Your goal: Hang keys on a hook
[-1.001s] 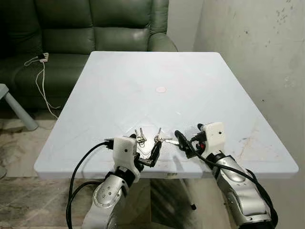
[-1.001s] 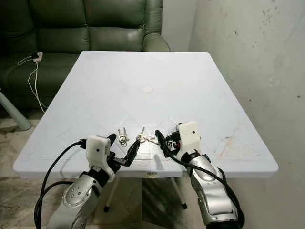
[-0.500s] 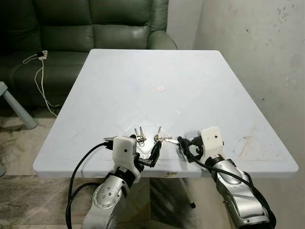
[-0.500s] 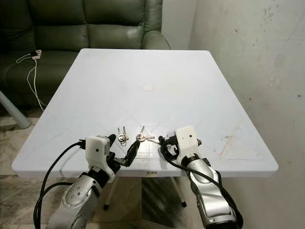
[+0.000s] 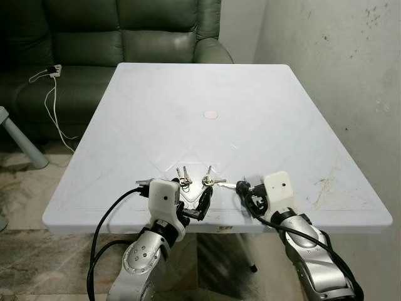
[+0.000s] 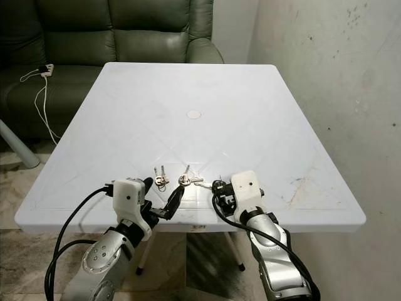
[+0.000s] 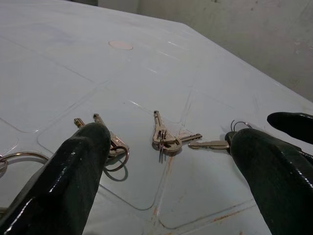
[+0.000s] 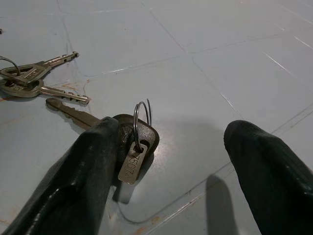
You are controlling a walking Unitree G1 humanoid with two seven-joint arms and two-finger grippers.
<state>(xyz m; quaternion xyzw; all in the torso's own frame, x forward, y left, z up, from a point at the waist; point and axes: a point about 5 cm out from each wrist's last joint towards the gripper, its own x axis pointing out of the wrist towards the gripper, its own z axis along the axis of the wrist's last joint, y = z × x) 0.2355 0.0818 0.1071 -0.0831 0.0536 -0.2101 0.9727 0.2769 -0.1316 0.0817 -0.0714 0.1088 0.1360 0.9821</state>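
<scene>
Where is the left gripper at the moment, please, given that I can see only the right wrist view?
Observer: The left gripper is open at the near edge of the table, to the left of the right gripper.
Operator: Thank you. Are there more keys than the bunch and the tagged key in front of me?
Observer: Yes, a second bunch lies further left, just ahead of the left gripper.
Operator: And what stands beyond the table?
Observer: A dark green sofa, with a white cable trailing off its seat.
</scene>
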